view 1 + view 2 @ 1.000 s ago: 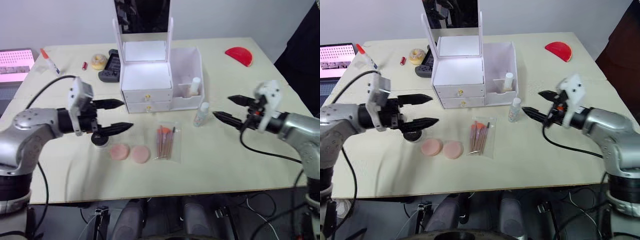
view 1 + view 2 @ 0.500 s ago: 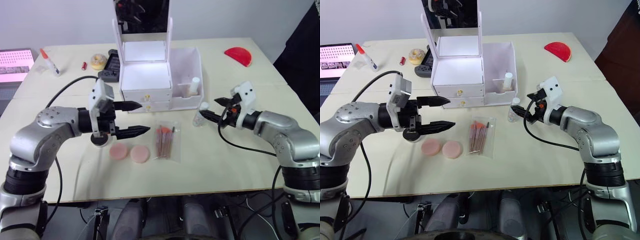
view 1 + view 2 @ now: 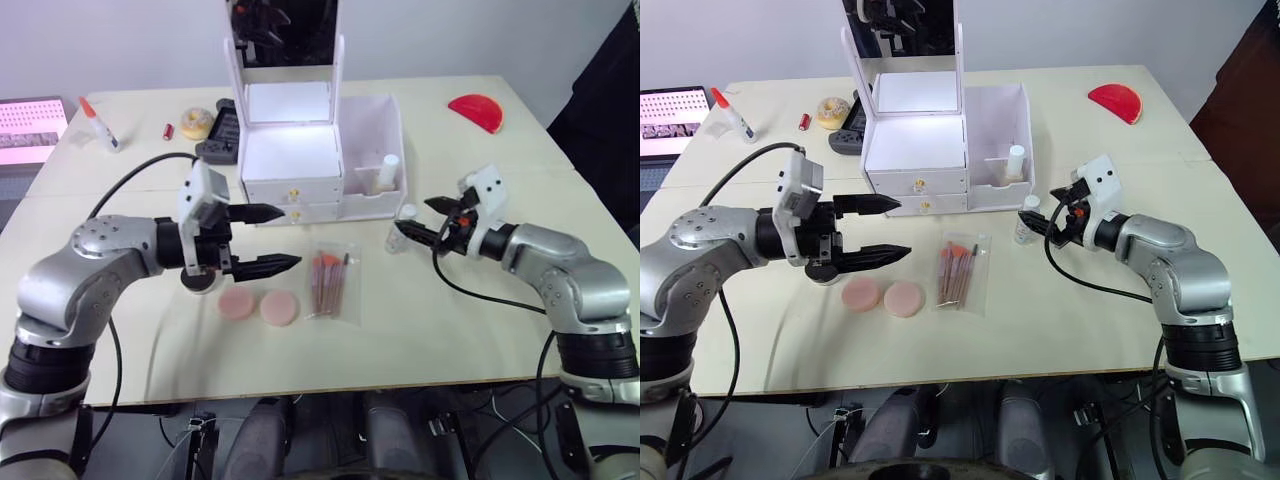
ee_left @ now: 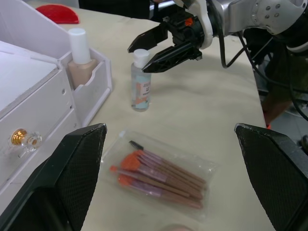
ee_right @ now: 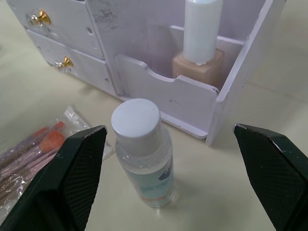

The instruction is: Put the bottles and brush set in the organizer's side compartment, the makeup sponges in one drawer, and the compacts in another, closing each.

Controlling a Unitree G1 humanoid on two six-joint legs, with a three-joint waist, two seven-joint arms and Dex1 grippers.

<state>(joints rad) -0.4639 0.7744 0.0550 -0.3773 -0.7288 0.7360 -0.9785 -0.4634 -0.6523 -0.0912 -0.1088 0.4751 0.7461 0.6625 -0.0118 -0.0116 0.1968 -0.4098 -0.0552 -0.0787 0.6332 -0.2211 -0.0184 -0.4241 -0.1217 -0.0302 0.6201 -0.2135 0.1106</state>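
The organizer (image 3: 930, 130) stands near the far edge of the bench (image 3: 1090, 300), its mirror upright and both gold-knobbed drawers shut. The side compartment (image 3: 1002, 150) forms its right part, and the wider bottle with beige liquid (image 5: 199, 45) stands upright inside it behind the low front wall. The slim clear bottle (image 5: 143, 151) stands upright on the bench just in front of that compartment's front right corner. The right gripper (image 3: 1040, 217) reaches toward this bottle with its jaws apart; the fingertips sit on either side of the white cap, close to it, and whether they touch it cannot be told. The brush set (image 3: 960, 275) lies flat in its clear sleeve in front of the drawers, toward the middle of the bench. Beside it, on the robot's left, the two makeup sponges (image 3: 885, 296) lie flat side by side, close together. The left gripper (image 3: 895, 227) hangs above the bench just in front of the drawers, jaws wide apart and holding nothing. One black compact (image 3: 824, 270) sits on the bench under that gripper's wrist, partly hidden. Toward the far left corner lie a red-tipped glue bottle (image 3: 732, 115), a toy donut and a dark game controller (image 3: 848, 135). A red half-round piece (image 3: 1116, 100) rests near the far right corner.
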